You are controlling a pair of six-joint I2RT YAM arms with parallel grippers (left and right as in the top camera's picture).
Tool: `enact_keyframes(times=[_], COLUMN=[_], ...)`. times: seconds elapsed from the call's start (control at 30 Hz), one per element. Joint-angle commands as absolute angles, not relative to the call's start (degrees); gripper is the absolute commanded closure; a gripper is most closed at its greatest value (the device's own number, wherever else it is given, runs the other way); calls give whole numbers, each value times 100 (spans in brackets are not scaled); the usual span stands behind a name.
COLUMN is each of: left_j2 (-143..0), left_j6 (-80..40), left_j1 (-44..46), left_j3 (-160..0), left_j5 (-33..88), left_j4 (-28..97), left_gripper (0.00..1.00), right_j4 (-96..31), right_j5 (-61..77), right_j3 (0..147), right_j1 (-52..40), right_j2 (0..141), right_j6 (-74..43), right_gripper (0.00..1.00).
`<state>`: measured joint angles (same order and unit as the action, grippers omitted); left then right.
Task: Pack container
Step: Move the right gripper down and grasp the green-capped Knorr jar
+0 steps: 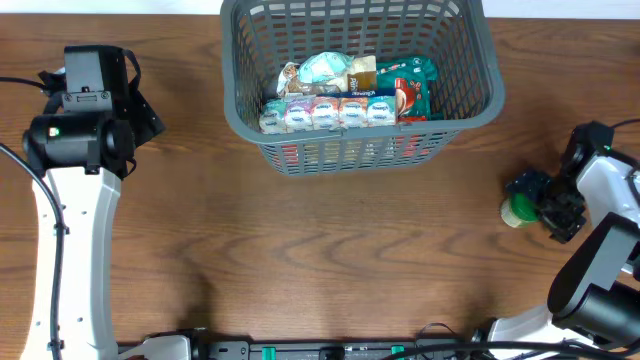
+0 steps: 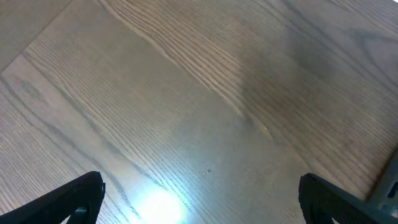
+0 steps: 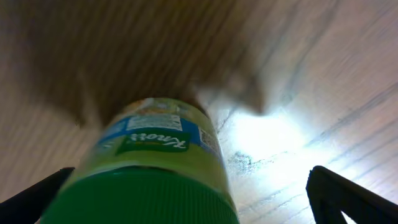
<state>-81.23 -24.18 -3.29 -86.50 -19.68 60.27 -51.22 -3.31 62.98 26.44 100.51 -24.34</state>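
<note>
The container (image 1: 232, 70), a large dark grey lattice basket, stands at the back centre of the table and holds several grocery items. A small jar (image 1: 517, 210) with a green lid and a yellow-green Knorr label (image 3: 155, 140) stands on the table at the right. My right gripper (image 1: 538, 206) is open with the jar between its fingers (image 3: 186, 199), closer to the left finger; neither finger visibly touches it. My left gripper (image 1: 148, 112) is open and empty above bare wood (image 2: 202, 199) at the far left, well away from the basket.
In the basket lie a row of small white cups (image 1: 330, 113), a pale bag (image 1: 325, 70) and a green and red packet (image 1: 410, 85). Cables and a rail run along the front edge (image 1: 330, 350).
</note>
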Motion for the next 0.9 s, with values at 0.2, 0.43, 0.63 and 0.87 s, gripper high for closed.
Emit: enact_keyframes(times=[0.2,0.43,0.63,0.87], left_j2=[-8167,-8167,-8167,-8167], left_j6=[-2471,-2471,-2471,-2471], left_j1=[-357,-357,-357,-357], left_j3=[-8635,-8635,-8635,-8635], left_j5=[-2043,-2043,-2043,-2043], left_j4=[6064,6064,6064,6064], left_gripper=[1,1,1,1], right_j4=[-5048,-5028,-5024,-4989], right_j5=[-294,-296,-292,-272], right_j3=[6219,6219,6219,6270], right_j1=[2655,2655,2648,2530], right_j2=[10042,10042,10042,10038], right_j6=[-2349,-2311,-2311,-2200], right_gripper=[37,99,99,98])
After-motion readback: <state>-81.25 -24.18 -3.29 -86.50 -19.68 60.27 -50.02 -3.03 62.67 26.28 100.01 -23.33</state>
